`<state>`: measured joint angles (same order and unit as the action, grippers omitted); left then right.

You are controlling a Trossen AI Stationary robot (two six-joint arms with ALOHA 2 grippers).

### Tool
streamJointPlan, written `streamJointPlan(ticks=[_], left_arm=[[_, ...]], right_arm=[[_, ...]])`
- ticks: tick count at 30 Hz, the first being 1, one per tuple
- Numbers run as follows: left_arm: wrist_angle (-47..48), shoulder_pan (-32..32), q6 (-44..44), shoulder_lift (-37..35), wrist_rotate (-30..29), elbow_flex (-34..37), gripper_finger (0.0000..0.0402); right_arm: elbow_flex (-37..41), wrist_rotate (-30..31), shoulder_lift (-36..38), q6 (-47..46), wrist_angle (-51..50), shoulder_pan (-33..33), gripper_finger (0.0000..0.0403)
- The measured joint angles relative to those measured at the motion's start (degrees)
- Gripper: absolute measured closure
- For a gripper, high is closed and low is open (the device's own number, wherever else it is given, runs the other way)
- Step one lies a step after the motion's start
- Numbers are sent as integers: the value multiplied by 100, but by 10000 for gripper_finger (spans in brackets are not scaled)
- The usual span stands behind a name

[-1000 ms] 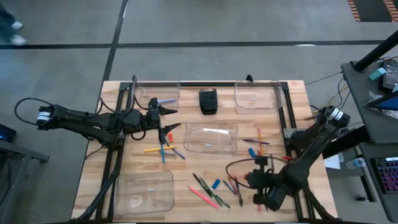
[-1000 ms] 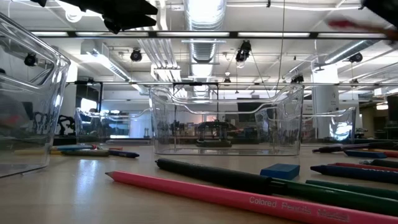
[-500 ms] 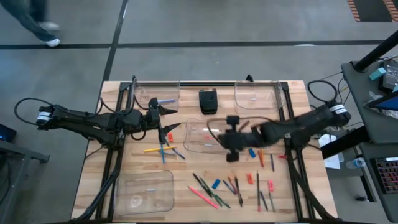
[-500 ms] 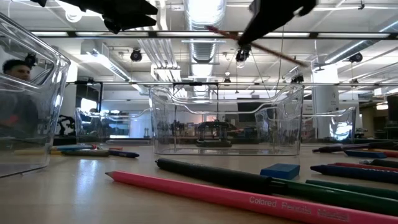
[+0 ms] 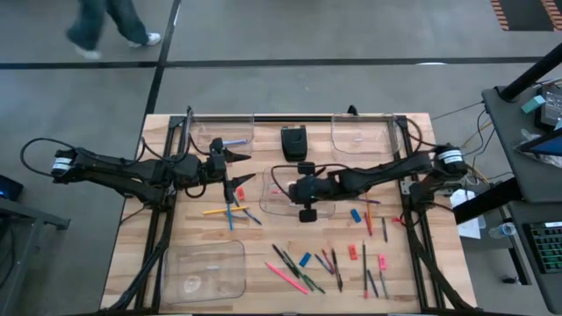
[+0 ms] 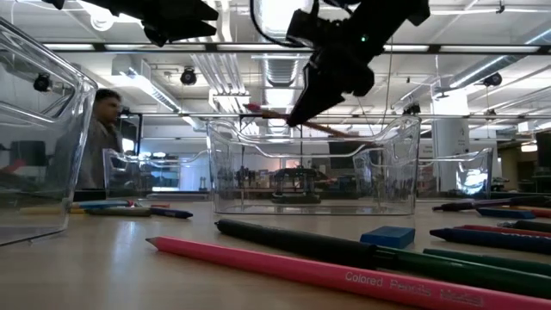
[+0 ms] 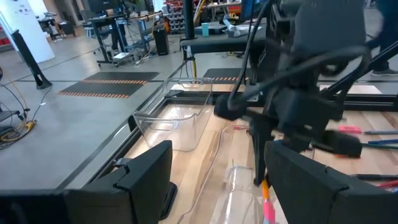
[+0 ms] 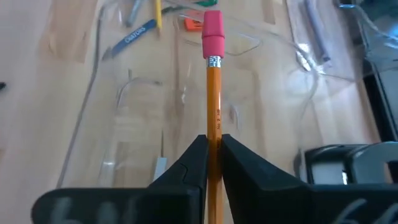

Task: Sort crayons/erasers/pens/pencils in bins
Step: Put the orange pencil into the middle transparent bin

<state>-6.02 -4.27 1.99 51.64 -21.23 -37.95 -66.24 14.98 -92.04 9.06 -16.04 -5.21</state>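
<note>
My right gripper (image 5: pixel 285 188) hangs over the middle clear bin (image 5: pixel 299 206), shut on an orange pencil (image 8: pixel 214 93) with a pink rubber end. In the low view the pencil (image 6: pixel 331 129) hangs just above the bin's rim (image 6: pixel 310 153). My left gripper (image 5: pixel 246 167) waits open above a few sticks (image 5: pixel 230 211) on the table's left; nothing is between its fingers (image 7: pixel 149 180). More pencils, pens and crayons (image 5: pixel 303 268) and blue erasers (image 5: pixel 305 260) lie near the front. My right gripper pinches the pencil's orange shaft (image 8: pixel 214 121) between its two fingers. The pencil lies across the fingers, its pink rubber end (image 8: pixel 212 34) sticking out ahead of them. The fingers slant down from the table's right side. The pencil is lifted clear over the bin, slightly tilted.
Two clear bins (image 5: pixel 224 136) (image 5: pixel 360 136) stand at the far edge with a small black box (image 5: pixel 293 142) between them. Another bin (image 5: pixel 204 270) sits near left. Red erasers (image 5: pixel 353 253) and sticks (image 5: pixel 369 263) lie near right. A person (image 5: pixel 110 22) walks beyond the table.
My right gripper has swung from the table's near right corner toward the far edge and left, to above the middle bin, rolling its wrist and carrying the pencil clear of the table. A person has walked past behind the table.
</note>
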Motion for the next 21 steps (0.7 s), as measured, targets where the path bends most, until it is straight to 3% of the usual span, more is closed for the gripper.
streamJointPlan(ticks=[6, 14, 21], left_arm=[[4, 0, -14, 0, 0, 13, 159], [3, 1, -12, 0, 0, 13, 159], [6, 1, -11, 0, 0, 39, 159]], right_arm=[[2, 4, -196, 35, 29, 2, 367], [2, 2, 69, -90, 5, 2, 364], [7, 2, 224, -255, -116, -2, 325]])
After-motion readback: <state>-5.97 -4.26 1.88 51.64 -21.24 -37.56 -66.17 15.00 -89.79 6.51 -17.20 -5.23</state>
